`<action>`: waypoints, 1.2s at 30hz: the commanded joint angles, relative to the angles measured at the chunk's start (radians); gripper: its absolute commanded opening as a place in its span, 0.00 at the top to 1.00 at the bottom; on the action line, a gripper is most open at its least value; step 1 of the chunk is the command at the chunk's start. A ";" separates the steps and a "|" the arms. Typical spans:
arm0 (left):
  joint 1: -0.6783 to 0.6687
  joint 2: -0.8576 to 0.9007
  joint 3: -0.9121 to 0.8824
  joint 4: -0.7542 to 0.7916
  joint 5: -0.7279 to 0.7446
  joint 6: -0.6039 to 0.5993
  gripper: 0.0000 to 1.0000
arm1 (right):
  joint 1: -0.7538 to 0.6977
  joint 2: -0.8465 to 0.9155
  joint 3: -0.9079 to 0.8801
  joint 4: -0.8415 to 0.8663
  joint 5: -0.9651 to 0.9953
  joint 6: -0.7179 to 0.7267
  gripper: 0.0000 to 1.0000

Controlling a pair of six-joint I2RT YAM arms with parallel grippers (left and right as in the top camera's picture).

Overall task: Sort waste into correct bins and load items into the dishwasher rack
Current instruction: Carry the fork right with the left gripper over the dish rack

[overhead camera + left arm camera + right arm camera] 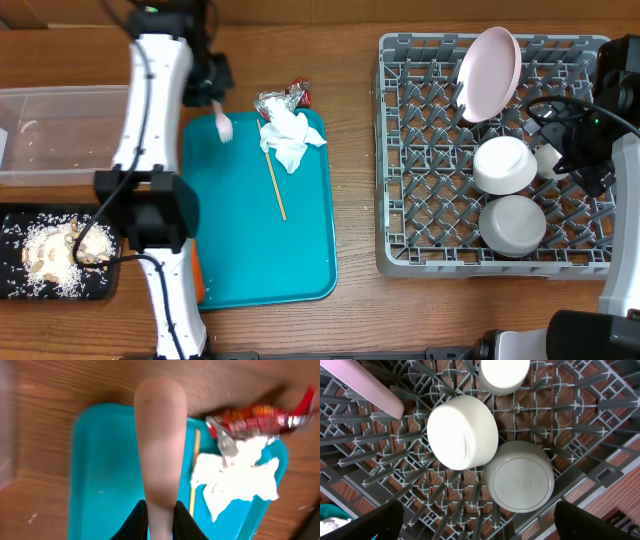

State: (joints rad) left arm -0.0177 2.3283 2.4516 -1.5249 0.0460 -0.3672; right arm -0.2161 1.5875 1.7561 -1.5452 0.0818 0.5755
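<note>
Left wrist view, your left gripper [161, 521] pinching pale plastic utensil [160, 445] over teal tray [102, 475], your right gripper [480, 520] spread wide above bowls [462, 432] in rack [375, 462].

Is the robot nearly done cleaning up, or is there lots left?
More than halfway, it seems. Done: the plate, two bowls and cup sit in the dishwasher rack, and food scraps lie in the black tray. In hand: the left gripper is shut on a pale utensil above the teal tray. Left: the napkin and thin stick on that tray, the foil wrapper at its edge.
</note>
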 commanded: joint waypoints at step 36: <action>-0.447 0.002 0.074 0.311 0.235 -0.273 0.96 | -0.003 -0.003 -0.003 0.004 -0.002 -0.002 0.00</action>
State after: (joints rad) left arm -0.4030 2.3283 2.5076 -1.2705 0.2882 -0.5682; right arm -0.2161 1.5875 1.7561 -1.5448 0.0814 0.5755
